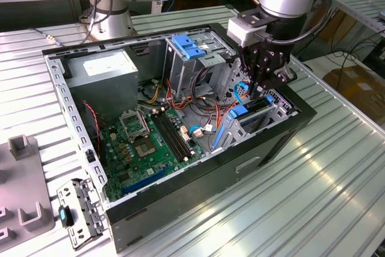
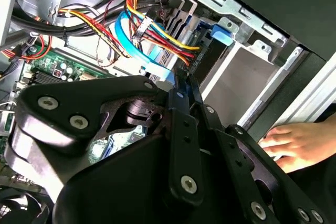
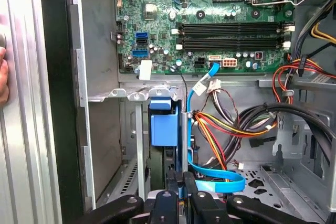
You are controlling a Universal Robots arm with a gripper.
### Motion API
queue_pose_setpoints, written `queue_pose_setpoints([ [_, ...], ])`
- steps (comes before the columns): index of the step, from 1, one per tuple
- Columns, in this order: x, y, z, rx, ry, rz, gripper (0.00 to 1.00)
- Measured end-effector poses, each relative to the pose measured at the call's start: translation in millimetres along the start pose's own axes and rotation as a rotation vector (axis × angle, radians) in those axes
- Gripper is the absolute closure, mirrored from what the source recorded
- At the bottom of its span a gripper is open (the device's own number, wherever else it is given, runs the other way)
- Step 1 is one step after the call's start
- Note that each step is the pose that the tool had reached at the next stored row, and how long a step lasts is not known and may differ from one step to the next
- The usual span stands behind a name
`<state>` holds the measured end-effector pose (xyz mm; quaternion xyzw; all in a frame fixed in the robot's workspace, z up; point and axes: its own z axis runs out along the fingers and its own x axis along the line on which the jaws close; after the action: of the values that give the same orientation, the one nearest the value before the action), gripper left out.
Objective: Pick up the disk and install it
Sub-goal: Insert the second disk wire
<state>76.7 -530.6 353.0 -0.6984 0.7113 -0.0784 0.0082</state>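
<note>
Gripper [image 1: 263,88] in the exterior view hangs low inside the open computer case [image 1: 198,173], at the drive cage [image 1: 258,115] on the exterior view's right. The disk [image 1: 249,112], blue carrier visible, sits in that cage just below the gripper. Whether the gripper has hold of it, or how far it stands open, I cannot tell here. Room is poor: the cage's metal walls flank the disk, the case rim lies just beyond, and orange and red cables [image 1: 213,103] run close by. The motherboard [image 1: 150,142] lies well apart, toward the exterior view's left.

Second wrist view: black gripper linkage [image 2: 178,145] crowds the foreground. Coloured wiring [image 2: 157,27] and a flat blue data cable [image 2: 131,40] hang right above it. A person's hand [image 2: 296,145] rests on the table edge outside the case. Risk, as I judge it: any sideways swing could catch that hand or snag the loom.

First wrist view: blue carrier tab [image 3: 161,124] of the disk stands in the bay, just ahead of the gripper's tips [image 3: 181,182], which sit close together; contact is hidden. The blue data cable [image 3: 215,182] loops directly beside the tips. A tilted push could jam the carrier against the bay rail [image 3: 139,145]. Fingers of the person's hand [image 3: 3,74] show at the table's edge.
</note>
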Motion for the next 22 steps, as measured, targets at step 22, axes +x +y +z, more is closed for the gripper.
queue_pose_setpoints([
  [22, 26.1, 0.9, 10.6, 0.0003, -0.1237, 0.020, 0.84],
])
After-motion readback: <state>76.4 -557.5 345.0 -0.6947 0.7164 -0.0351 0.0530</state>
